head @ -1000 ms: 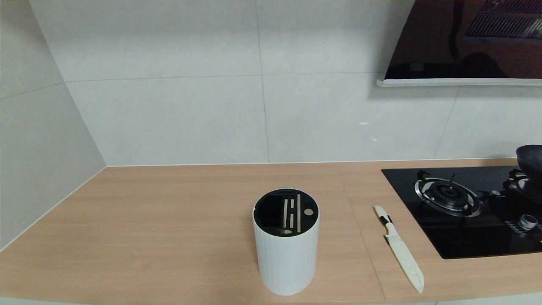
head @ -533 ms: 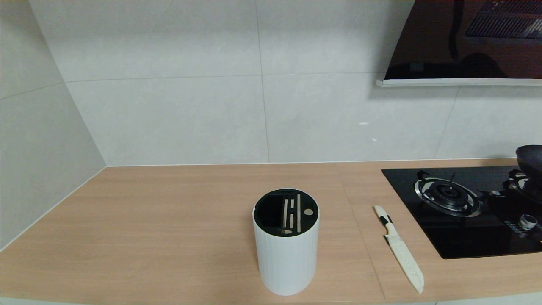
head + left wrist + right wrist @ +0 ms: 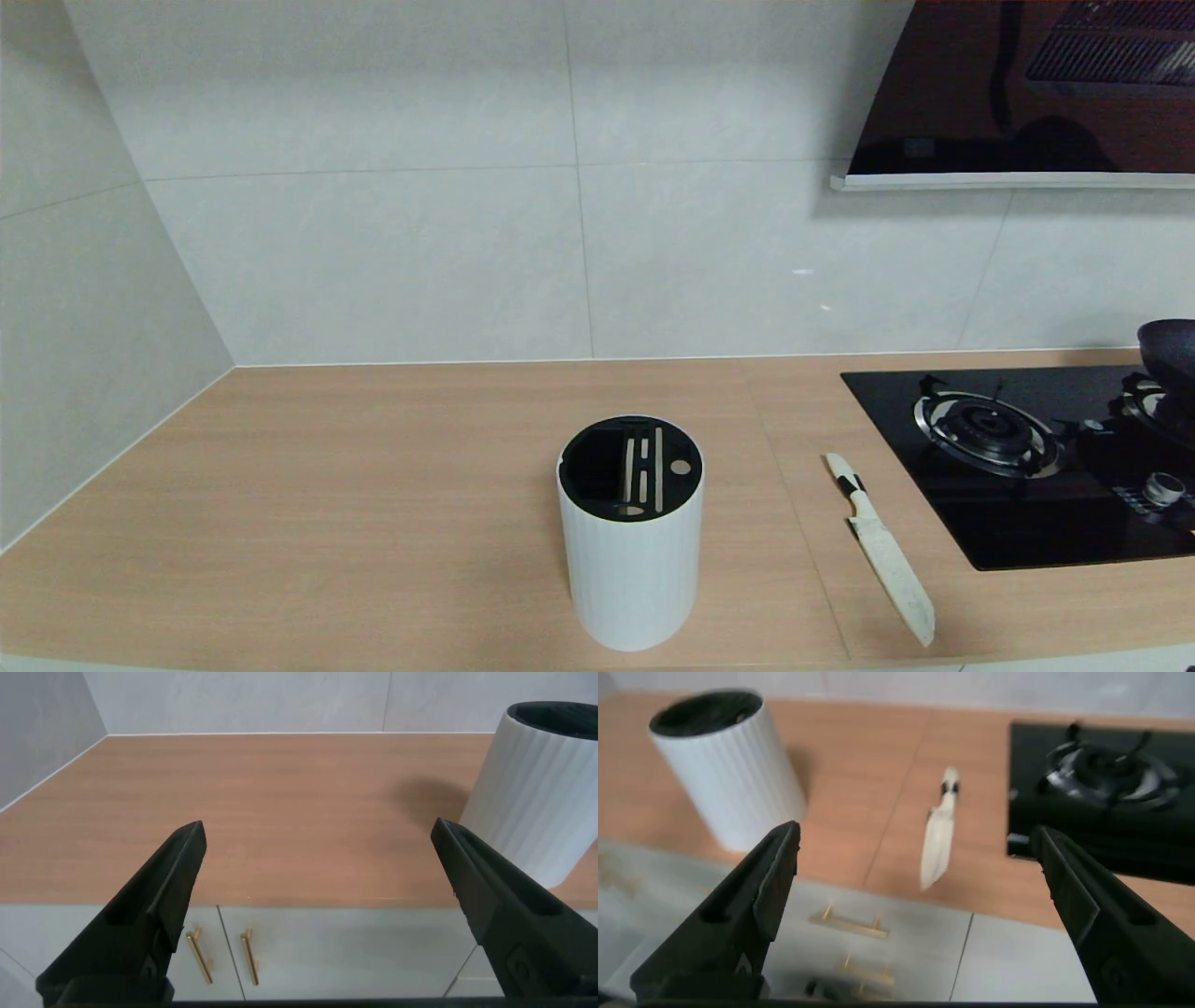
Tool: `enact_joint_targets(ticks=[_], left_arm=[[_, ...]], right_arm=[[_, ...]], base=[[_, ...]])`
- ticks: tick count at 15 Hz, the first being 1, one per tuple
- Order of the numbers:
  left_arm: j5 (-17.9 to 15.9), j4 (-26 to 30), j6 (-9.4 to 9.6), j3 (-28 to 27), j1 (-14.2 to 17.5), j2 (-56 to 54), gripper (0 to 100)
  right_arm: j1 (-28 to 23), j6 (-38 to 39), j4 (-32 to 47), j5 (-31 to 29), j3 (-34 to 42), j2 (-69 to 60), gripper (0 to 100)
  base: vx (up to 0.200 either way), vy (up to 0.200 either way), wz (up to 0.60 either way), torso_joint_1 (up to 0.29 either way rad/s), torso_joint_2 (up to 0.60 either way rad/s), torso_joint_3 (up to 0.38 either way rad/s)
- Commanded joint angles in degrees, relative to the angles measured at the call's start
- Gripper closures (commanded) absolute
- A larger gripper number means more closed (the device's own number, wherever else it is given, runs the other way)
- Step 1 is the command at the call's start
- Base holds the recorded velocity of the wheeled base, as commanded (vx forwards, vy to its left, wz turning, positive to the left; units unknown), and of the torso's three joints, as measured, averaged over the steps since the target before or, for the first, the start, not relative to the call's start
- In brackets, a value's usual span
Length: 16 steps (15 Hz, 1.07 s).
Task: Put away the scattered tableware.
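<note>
Lower right gripper (image 3: 915,831), wide open like left gripper (image 3: 318,826), squarely across handle of knife (image 3: 878,546) lying flat near bench (image 3: 373,485) front edge, between white holder (image 3: 633,551) and hob (image 3: 1027,523).

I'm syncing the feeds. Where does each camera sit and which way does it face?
Head: high, looking forward and down over the counter, holder, knife and stove.
Left wrist: low before the counter's edge, facing the wall; open left tool shows before the holder.
Right wrist: higher, tilted down; open right tool frames the knife.
Shared: holder in all three; knife and stove in head and right wrist.
</note>
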<state>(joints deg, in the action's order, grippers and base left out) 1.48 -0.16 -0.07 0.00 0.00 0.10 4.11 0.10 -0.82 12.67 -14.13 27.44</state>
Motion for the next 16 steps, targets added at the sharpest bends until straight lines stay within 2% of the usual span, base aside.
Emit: enact_joint_targets(ticks=[1,4,7,10,16], left_arm=[[0.02,-0.02,-0.01,0.00,0.00,-0.01,0],[0.02,-0.02,-0.01,0.00,0.00,-0.01,0],[0.02,-0.02,-0.01,0.00,0.00,-0.01,0],[0.02,-0.02,-0.01,0.00,0.00,-0.01,0],[0.02,-0.02,-0.01,0.00,0.00,-0.01,0]], right_arm=[[3.54,-0.27,-0.06,-0.01,-5.47,15.89,0],[6.09,-0.27,-0.59,-0.36,-10.48,29.34,0],[7.23,-0.19,-11.22,-0.80,-12.94,44.89,0],[7.58,-0.19,-22.30,-4.32,-12.94,56.23,0],[7.67,0.08,-27.31,-6.78,-13.03,68.45,0]], base=[[0.000,0.000,0.00,0.000,0.00,0.000],[0.000,0.000,0.00,0.000,0.00,0.000],[0.000,0.000,0.00,0.000,0.00,0.000],[0.000,0.000,0.00,0.000,0.00,0.000],[0.000,0.000,0.00,0.000,0.00,0.000]])
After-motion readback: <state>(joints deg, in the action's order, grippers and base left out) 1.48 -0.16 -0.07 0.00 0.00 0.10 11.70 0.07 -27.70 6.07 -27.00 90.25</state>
